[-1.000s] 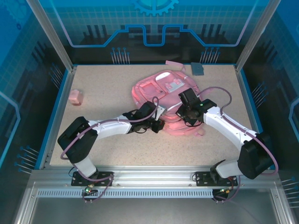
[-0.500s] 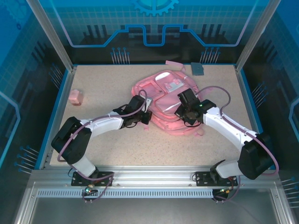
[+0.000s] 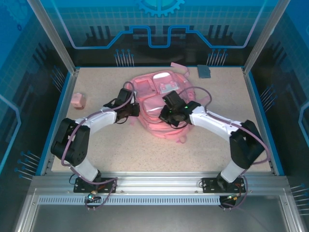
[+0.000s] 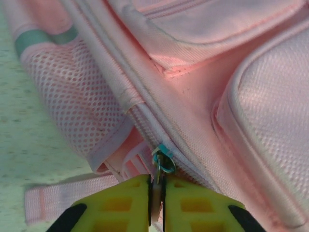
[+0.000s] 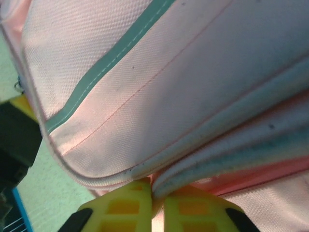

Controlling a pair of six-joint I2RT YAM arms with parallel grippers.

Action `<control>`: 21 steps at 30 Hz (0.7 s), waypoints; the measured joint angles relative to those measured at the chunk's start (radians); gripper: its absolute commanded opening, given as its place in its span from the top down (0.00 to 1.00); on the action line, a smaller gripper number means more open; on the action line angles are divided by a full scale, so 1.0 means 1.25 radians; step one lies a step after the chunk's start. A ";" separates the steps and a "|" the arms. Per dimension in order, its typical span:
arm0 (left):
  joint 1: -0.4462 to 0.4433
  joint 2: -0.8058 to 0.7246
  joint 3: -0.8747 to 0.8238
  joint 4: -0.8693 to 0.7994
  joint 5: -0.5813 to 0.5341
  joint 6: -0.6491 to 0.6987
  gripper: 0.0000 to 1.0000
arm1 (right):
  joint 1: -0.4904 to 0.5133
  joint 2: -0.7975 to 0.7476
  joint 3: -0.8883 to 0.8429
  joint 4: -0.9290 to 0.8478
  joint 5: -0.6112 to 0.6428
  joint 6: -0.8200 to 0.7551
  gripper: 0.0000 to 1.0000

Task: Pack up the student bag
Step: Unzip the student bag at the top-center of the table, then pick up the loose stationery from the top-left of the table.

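Note:
The student bag, soft pink with pale zip trim, lies flat in the middle of the table. At its left side my left gripper is shut. In the left wrist view its yellow fingers pinch a pale zip pull that hangs from a teal ring on the zip line, beside a mesh side pocket. My right gripper sits on the bag's near middle. In the right wrist view it is shut on a fold of the bag's pale-edged fabric.
A small pink block stands near the table's left edge. A grey flat object and a thin pink piece lie at the back edge. Blue rails border the table on the left and right sides.
Both grippers and the bag have shifted left. The left gripper has travelled along the bag's left side with the zip pull.

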 measured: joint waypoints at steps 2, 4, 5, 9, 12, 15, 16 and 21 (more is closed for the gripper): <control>0.026 0.000 0.007 -0.009 -0.001 -0.010 0.59 | 0.018 0.030 0.034 0.005 -0.024 -0.008 0.54; 0.044 0.000 0.012 -0.016 0.000 -0.017 0.48 | 0.031 0.035 0.042 0.009 -0.040 -0.025 0.40; 0.051 -0.002 0.013 -0.021 0.001 -0.022 0.42 | 0.035 0.032 0.042 0.008 -0.044 -0.037 0.34; 0.072 -0.021 0.020 -0.063 0.002 -0.037 0.26 | 0.035 0.010 0.041 -0.001 -0.028 -0.094 0.18; 0.099 -0.043 0.040 -0.092 -0.003 -0.050 0.15 | 0.031 -0.030 0.038 -0.012 0.002 -0.156 0.04; 0.146 -0.064 0.067 -0.119 -0.022 -0.061 0.07 | 0.023 -0.061 0.046 -0.031 0.028 -0.224 0.00; 0.165 -0.067 0.076 -0.127 -0.027 -0.066 0.05 | 0.018 -0.063 0.052 -0.038 0.033 -0.244 0.00; 0.298 -0.078 0.126 -0.182 -0.050 -0.111 0.01 | -0.009 -0.064 0.079 -0.052 0.052 -0.344 0.00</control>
